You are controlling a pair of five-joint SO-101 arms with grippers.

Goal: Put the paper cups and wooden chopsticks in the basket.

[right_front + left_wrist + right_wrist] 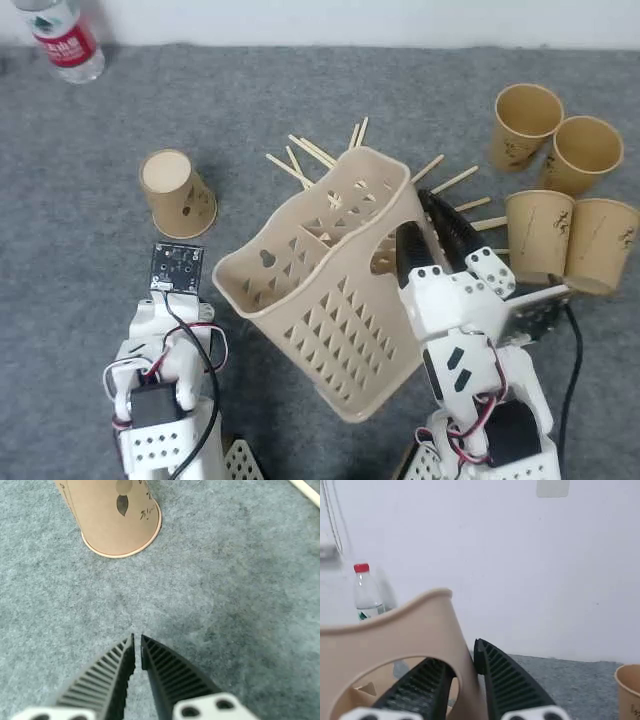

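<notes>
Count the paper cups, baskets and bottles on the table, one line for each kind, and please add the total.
Paper cups: 5 (one upside down on the left, four on the right)
Basket: 1
Bottle: 1
Total: 7
The chopsticks are left out, as the basket hides part of them.

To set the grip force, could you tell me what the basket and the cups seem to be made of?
The basket looks like smooth beige moulded plastic, judging by its cut-out holes. The cups look like matte tan paper, with rolled rims.
</notes>
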